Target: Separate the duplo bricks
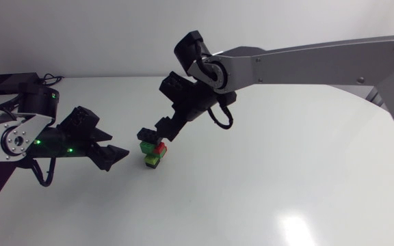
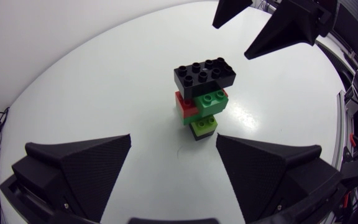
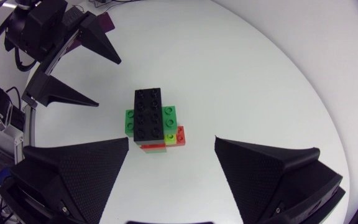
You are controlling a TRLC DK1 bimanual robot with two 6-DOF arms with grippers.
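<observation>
Table: a white table (image 1: 286,171) with a rounded edge fills the scene and carries both arms and one small pile of bricks.
Right arm: the right arm (image 1: 306,61), long and silver-grey with black joints, comes in from the right side and reaches past the middle, its wrist bent down toward the pile.
Left arm: the left arm (image 1: 19,137) lies low at the left side, with green lights showing on its black wrist.
Right gripper: the right gripper (image 1: 154,132) hangs just above and to the side of the pile with its two wedge fingers spread wide. It grips nothing, and the left wrist view shows clear air between the fingertips and the top brick.
Left gripper: the left gripper (image 1: 116,158) sits well above the table with its fingers wide apart. It grips nothing, and its tips stop short of the pile.
Brick stack: the brick stack (image 2: 201,102) stands upright on the table, ahead of the left gripper in line with the gap between its fingers, and just off to the side of the right gripper's open fingers.
Black brick: the black brick (image 3: 149,112), the longest, lies on top, nearest the right gripper's fingertips.
Green brick: the green brick (image 2: 211,101) sits under the black one and sticks out sideways past it.
Red brick: the red brick (image 2: 184,104) sits at about the same level, beside the green one.
Lime brick: the lime brick (image 2: 205,124) sits low in the pile, on the side facing the left gripper.
</observation>
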